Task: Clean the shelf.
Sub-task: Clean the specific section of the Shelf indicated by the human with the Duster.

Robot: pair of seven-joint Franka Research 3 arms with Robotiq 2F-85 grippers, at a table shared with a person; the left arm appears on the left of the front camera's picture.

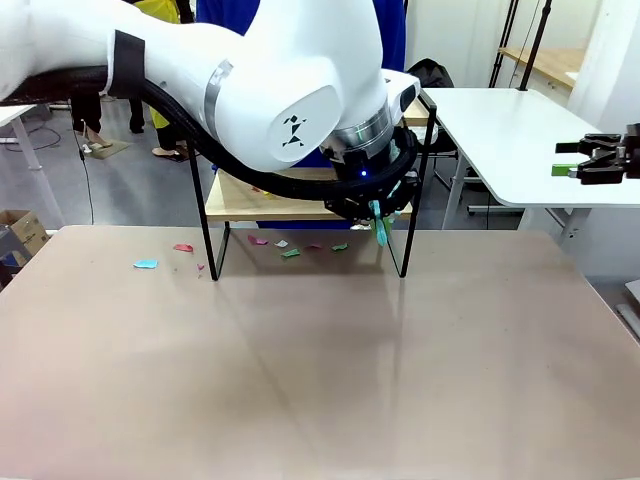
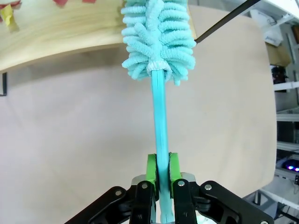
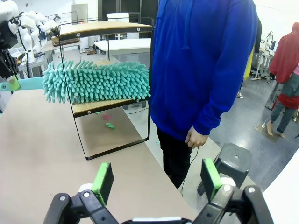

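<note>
Shelf [image 1: 236, 203] sits at the far side of the bench [image 1: 320, 380]. Left arm arches across the middle, wrist pitched down by the lower board. Left gripper [image 2: 162, 170] jaws clamp the teal duster [image 2: 159, 32] handle. Right gripper [image 3: 156, 178] hangs far right, jaws wide open.

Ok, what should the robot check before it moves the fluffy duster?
1. Grip on the duster: ok. The left gripper is shut on its handle.
2. Duster head at the shelf: ok. It lies along the lower board.
3. Lower board clean: not ok. A few scraps lie on it.
4. Clean table: not ok. More scraps lie under the shelf.
5. Path clear of the right gripper: ok. It is open, off to the side.
6. Person's hand clear: ok. It hangs by the person's side, apart from the shelf.
</note>
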